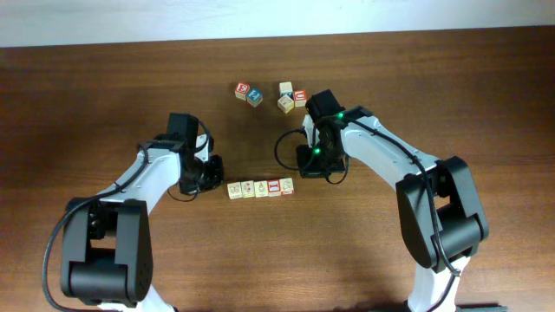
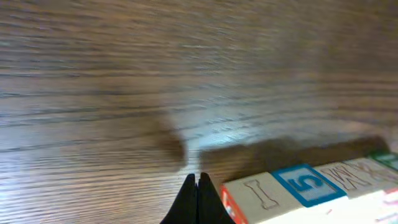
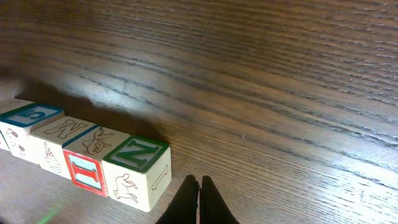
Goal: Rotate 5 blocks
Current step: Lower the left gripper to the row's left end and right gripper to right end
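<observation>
Five blocks (image 1: 260, 188) in one straight row at mid-table; nothing gripped.
The blocks sit face to face on the table (image 1: 104, 87). The left gripper (image 2: 198, 186) stands just beside the row's left end, jaws pressed together and empty. The right gripper (image 3: 199, 190) stands just beside the right end, likewise closed and empty. Other cubes (image 1: 254, 97) lie well apart, farther back.

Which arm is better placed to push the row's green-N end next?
Right: the right gripper, shut, sits beside the green-N block; the left gripper is at the far end of the row.
</observation>
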You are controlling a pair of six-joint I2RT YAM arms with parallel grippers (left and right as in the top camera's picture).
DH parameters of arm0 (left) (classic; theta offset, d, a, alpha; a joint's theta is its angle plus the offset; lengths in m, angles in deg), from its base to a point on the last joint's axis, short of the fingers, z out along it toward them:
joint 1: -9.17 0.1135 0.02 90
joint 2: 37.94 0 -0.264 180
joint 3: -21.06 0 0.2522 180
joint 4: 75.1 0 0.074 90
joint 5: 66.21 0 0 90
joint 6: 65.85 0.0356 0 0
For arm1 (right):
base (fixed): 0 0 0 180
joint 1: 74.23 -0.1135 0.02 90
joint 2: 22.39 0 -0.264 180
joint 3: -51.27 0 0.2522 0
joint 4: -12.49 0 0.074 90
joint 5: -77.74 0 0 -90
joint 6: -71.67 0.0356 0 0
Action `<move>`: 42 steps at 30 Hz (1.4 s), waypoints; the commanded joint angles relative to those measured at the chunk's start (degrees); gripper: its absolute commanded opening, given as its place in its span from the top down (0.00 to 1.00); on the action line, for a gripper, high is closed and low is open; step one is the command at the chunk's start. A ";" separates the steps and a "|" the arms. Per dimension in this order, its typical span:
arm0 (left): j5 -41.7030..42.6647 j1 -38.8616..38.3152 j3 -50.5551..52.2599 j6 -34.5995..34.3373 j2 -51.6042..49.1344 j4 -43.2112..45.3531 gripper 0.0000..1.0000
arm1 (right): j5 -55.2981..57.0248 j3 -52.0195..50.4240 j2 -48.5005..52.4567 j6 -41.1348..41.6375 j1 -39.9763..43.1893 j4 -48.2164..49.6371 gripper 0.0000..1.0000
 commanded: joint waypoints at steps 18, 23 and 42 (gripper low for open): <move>7.98 -0.61 0.24 2.45 -0.39 -0.96 1.00 | -0.74 -0.63 -0.22 5.40 0.00 -1.86 0.89; 7.98 -0.59 0.24 2.45 -0.39 0.63 1.00 | -0.28 -0.63 -0.22 10.45 -0.79 -2.01 0.89; 6.88 1.07 -3.41 12.68 -0.39 -5.95 0.97 | 0.46 -0.55 -0.33 1.95 1.51 -4.17 0.72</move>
